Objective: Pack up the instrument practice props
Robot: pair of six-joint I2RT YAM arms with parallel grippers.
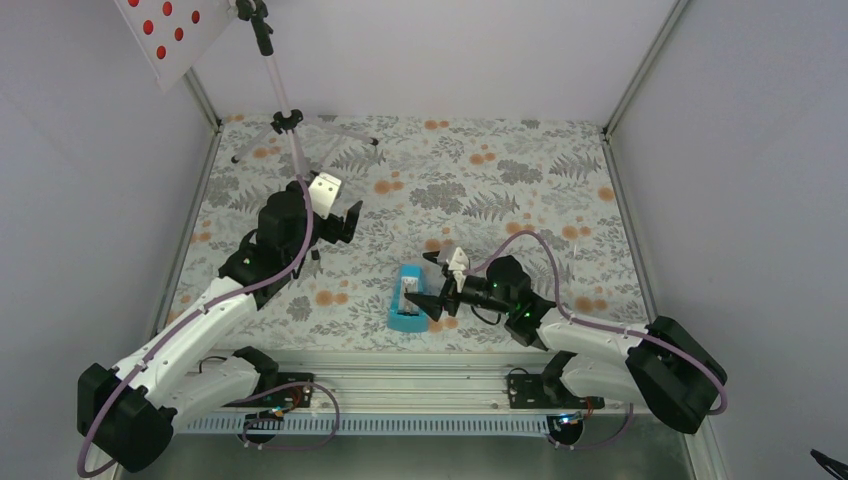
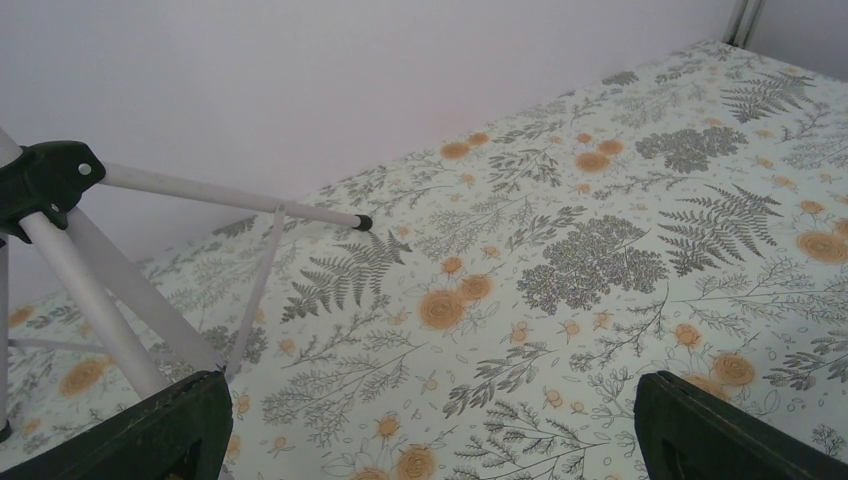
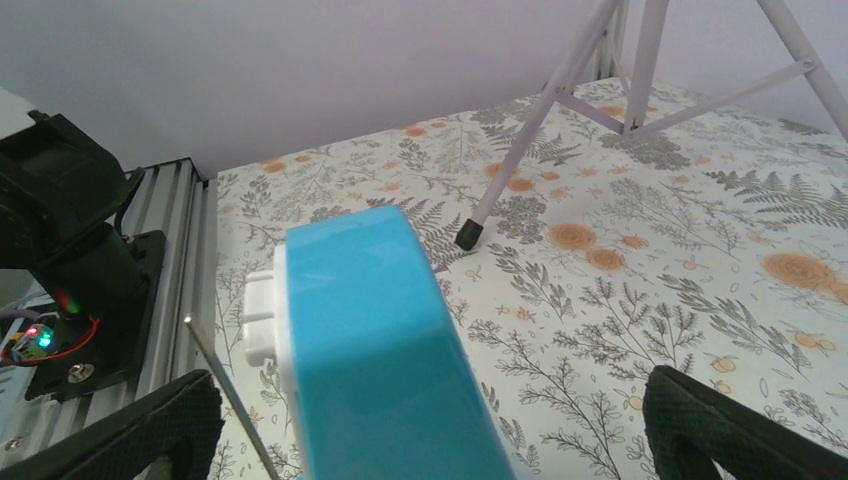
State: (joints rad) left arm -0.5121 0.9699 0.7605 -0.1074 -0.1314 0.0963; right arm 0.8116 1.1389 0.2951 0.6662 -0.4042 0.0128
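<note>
Thing: small turquoise pyramid metronome (image 1: 407, 298) stands upright on flowery bench (image 1: 520, 190), just ahead of right claw (image 1: 425, 280) | Claws: right one and left claw (image 2: 435, 440) are spread wide, empty | Tip: flat sides should be pinched softly.

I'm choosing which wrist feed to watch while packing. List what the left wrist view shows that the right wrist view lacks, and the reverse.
Only left wrist: the music stand's black leg hub, close at the left edge, and the open left claw over floral tablecloth. Only right wrist: the turquoise metronome between the fingers of the open right claw, plus the metal rail and a black arm base at left. Both: the stand's pale tripod legs, the tablecloth, the plain wall.
</note>
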